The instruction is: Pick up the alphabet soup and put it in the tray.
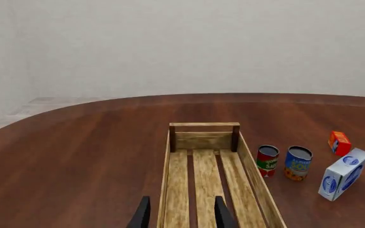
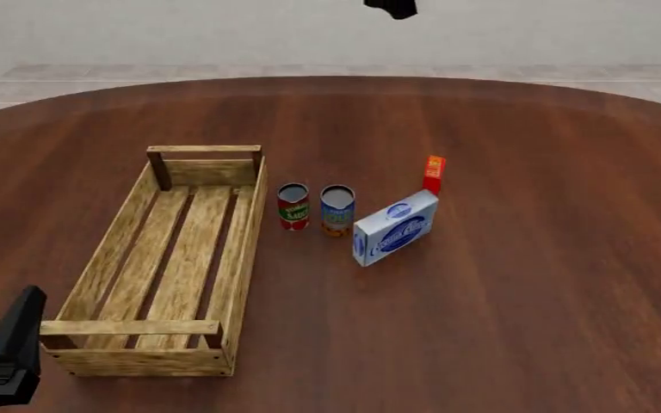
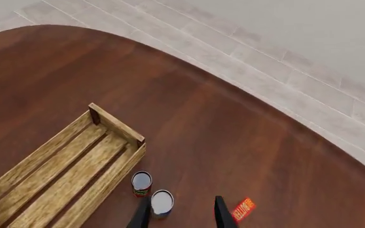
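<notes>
The alphabet soup, a blue and orange can with a grey top, stands upright on the table just right of the tray. It also shows in the left wrist view and the right wrist view. The tray is a long, light wooden crate and holds nothing. My left gripper is open and empty, low over the tray's near end. My right gripper is open and empty, high above the cans; in the front view it is only a dark shape at the top edge.
A red and green can stands between the soup and the tray. A white and blue box stands right of the soup, with a small orange-red box behind it. The round wooden table ends at a pale tiled floor.
</notes>
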You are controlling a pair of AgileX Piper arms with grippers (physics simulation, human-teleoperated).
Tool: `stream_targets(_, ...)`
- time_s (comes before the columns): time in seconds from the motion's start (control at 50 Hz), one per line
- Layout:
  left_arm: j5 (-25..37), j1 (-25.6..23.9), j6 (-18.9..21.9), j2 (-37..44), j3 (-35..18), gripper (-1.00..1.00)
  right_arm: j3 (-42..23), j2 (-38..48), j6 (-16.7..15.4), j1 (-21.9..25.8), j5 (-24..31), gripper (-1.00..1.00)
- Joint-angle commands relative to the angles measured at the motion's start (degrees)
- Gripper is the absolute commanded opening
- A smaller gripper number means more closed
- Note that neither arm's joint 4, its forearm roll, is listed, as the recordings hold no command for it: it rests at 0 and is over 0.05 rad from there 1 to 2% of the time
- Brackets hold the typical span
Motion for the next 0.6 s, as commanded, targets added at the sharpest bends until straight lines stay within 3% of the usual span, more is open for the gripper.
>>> stream_targets(0.02, 0.0, 0.0, 0.0, 0.0, 0.0, 1.0, -6.9, 7.8, 1.0, 2.3, 2.8, 1.0)
stream_targets(0.28, 0.0, 0.0, 0.0, 0.0, 0.0, 1.0, -10.8, 13.5, 1.5, 2.7, 4.7, 1.0)
stream_targets(0.6, 0.0, 0.0, 0.0, 0.0, 0.0, 1.0, -9.5, 17.1, 2.0, 3.5, 4.8, 1.0)
